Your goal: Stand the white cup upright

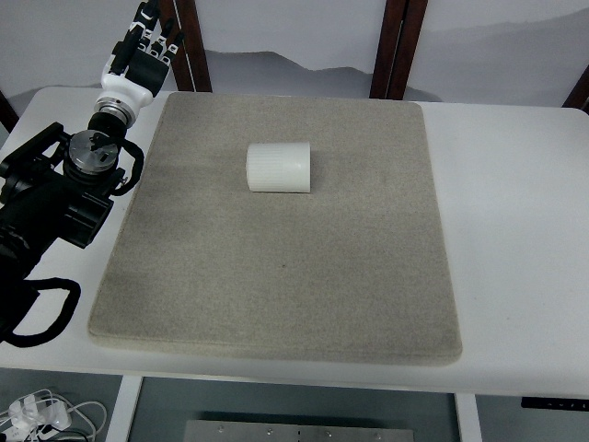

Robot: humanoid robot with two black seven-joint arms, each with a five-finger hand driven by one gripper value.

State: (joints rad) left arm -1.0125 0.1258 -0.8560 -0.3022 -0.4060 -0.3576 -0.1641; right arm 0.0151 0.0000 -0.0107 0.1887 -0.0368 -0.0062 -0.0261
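Black left arm enters from the left edge and extends along the far-left side of the white table (pixel 515 230). Left hand (pixel 147 46) is raised beyond the grey mat (pixel 276 276), fingers loosely spread, holding nothing. White cup (pixel 280 168) lies on its side on the mat's far half, well apart from the hand.

White cup (pixel 280 168) is lying on its side w/ ribbed wall showing, axis running left-right across my view. It's sitting on the grey mat (pixel 276 276), in the far half, approx. centred btw. the mat's left & right edges.
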